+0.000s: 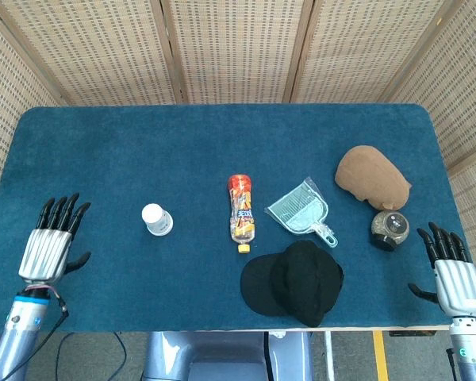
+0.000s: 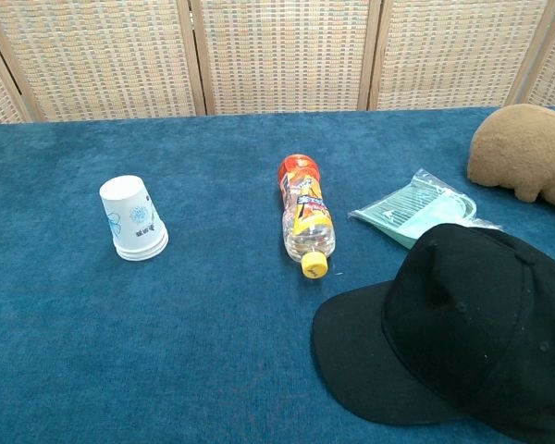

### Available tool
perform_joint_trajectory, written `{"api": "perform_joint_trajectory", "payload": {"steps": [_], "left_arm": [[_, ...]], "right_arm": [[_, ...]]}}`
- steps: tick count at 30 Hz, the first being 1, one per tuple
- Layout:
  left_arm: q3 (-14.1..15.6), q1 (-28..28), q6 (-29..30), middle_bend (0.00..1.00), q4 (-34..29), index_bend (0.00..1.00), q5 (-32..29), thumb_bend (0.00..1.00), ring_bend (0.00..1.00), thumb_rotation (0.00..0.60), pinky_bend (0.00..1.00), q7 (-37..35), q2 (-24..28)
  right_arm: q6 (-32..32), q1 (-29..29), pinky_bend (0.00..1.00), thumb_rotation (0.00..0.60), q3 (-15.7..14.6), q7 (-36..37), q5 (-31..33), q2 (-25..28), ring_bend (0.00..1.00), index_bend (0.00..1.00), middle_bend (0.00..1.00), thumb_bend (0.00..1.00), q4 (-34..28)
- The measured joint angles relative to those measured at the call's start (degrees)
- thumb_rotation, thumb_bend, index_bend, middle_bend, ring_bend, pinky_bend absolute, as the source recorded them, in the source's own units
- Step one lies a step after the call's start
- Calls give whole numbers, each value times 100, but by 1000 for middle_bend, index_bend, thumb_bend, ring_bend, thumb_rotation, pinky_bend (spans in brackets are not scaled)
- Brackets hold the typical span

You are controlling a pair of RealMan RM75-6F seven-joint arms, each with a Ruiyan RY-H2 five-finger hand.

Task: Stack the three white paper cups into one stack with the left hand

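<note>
Left hand point(image 1: 51, 244) is above the table's near left corner, fingers spread, holding nothing. Cup stack point(image 1: 156, 219) is standing upside down, nested into one, well to the right of that hand and apart from it. Right hand point(image 1: 454, 274) is held up at the near right edge, fingers apart, empty. Spice jar point(image 1: 389, 229) is lying just ahead-left of it, black cap point(image 1: 295, 282) further left.
</note>
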Motion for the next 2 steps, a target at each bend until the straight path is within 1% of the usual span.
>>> {"api": "perform_joint_trajectory", "payload": {"steps": [2], "left_arm": [[89, 181, 104, 0, 39, 93, 114, 215, 0, 600, 0, -64, -81]], "right_arm": [[24, 0, 0, 600, -1, -15, -22, -16, 0, 70, 0, 55, 5]]}}
